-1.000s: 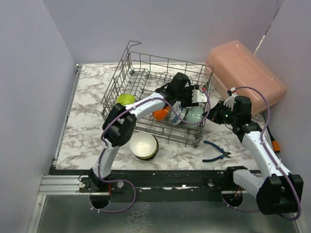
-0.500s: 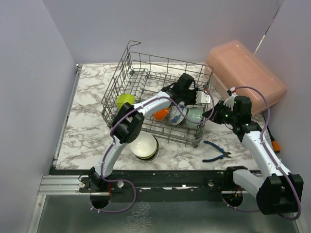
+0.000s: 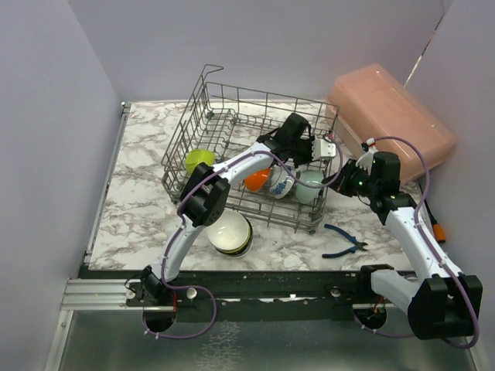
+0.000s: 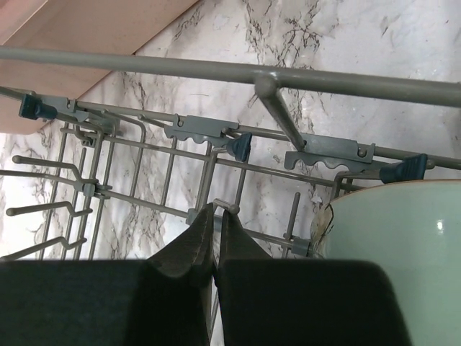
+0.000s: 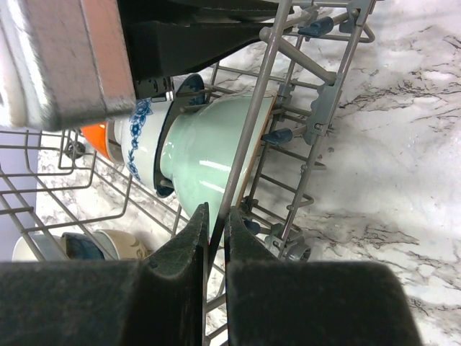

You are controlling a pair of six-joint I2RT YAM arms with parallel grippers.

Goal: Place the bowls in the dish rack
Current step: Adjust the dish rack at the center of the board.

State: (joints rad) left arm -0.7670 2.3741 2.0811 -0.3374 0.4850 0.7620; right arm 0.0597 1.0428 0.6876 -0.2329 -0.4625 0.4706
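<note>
While L tool (image 4: 217, 211) closed, R tool (image 5: 215, 215) clamps dish rack (image 5: 251, 124) wire.

Marbled white tabletop (image 3: 139, 178); plain lilac-grey walls (image 3: 46, 116) on three sides; even, soft light.

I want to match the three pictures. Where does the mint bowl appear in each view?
Top: the mint bowl stands in the rack's right near corner, beside the patterned bowl.
Left wrist: at the lower right edge, cut off by the frame.
Right wrist: in the centre, behind a rack wire.
Shared landmark: the rack's grey wire wall next to the bowl.
</note>
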